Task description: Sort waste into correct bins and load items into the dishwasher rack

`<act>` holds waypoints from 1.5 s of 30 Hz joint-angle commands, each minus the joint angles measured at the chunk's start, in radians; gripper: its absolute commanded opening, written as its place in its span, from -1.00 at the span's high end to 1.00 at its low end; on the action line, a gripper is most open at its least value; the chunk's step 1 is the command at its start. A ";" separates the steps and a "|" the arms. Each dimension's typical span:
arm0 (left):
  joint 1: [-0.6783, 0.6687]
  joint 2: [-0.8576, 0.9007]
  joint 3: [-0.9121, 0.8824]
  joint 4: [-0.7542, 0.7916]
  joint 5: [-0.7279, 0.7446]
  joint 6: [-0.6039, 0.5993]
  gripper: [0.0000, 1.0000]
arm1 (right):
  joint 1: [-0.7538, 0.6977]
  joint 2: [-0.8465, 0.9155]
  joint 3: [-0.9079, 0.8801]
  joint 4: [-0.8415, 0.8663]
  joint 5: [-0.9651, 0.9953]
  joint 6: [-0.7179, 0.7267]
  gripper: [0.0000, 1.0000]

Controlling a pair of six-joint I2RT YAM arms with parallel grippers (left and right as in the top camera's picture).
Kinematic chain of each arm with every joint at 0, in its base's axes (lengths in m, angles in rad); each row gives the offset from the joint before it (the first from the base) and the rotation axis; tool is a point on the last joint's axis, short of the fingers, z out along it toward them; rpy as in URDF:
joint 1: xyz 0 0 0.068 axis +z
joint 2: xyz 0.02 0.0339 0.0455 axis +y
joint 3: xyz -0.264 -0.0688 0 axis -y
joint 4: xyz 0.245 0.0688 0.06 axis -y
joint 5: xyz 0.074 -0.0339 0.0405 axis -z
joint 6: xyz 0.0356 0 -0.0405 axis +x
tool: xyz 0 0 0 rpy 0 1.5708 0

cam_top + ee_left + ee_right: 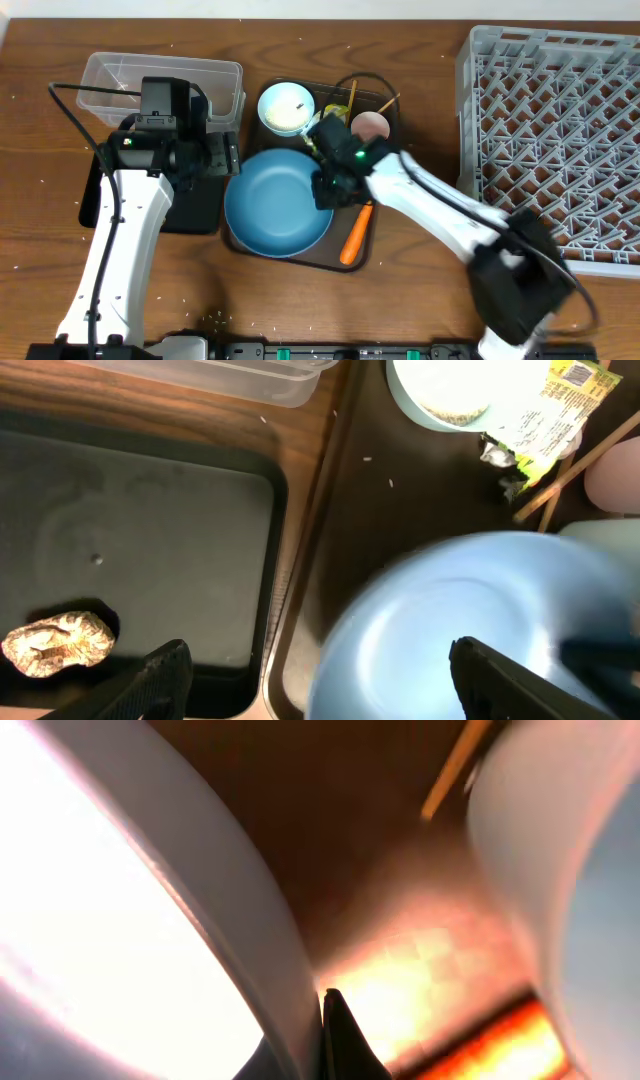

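The large blue plate (275,205) is being lifted off the brown serving tray (385,255). My right gripper (328,188) is shut on the plate's right rim (250,920), which is pinched between the fingers. My left gripper (315,655) hangs open over the plate's left edge (470,620) and the black tray (150,520), holding nothing. A brown food scrap (58,642) lies in the black tray. An orange carrot (355,235) rests beside the plate. The wrapper (550,410), chopsticks (575,465), pale blue bowl (286,107) and pink cup (371,126) sit at the tray's back.
The clear tub (165,85) stands at the back left, behind the black tray (195,205). The grey dishwasher rack (555,140) fills the right side. Only the right arm reaches the middle of the table, over the plate; the left arm stays on the left.
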 commanded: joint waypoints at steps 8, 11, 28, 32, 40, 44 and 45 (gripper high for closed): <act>0.004 0.005 0.008 0.006 -0.008 -0.006 -0.67 | -0.116 -0.312 0.039 -0.130 0.376 -0.109 0.98; 0.004 0.005 0.008 0.013 -0.008 -0.006 -0.66 | -0.208 -0.385 0.039 -0.172 0.510 -0.117 0.98; 0.004 0.005 0.008 0.031 -0.008 -0.006 -0.96 | -0.803 -0.559 0.039 0.035 1.067 -0.240 0.98; 0.004 0.005 0.008 0.031 -0.008 -0.005 -0.96 | -0.867 -0.532 0.039 0.328 1.125 -0.480 0.98; 0.004 0.005 0.008 0.030 -0.008 -0.005 -0.96 | -0.978 -0.397 0.039 0.682 1.125 -0.893 0.98; 0.002 0.005 0.008 0.030 -0.008 -0.005 -0.95 | -1.049 -0.306 0.039 0.793 1.092 -0.973 0.98; 0.002 0.005 0.008 0.030 -0.008 -0.005 -0.95 | -1.065 -0.283 0.039 0.822 1.074 -1.010 0.98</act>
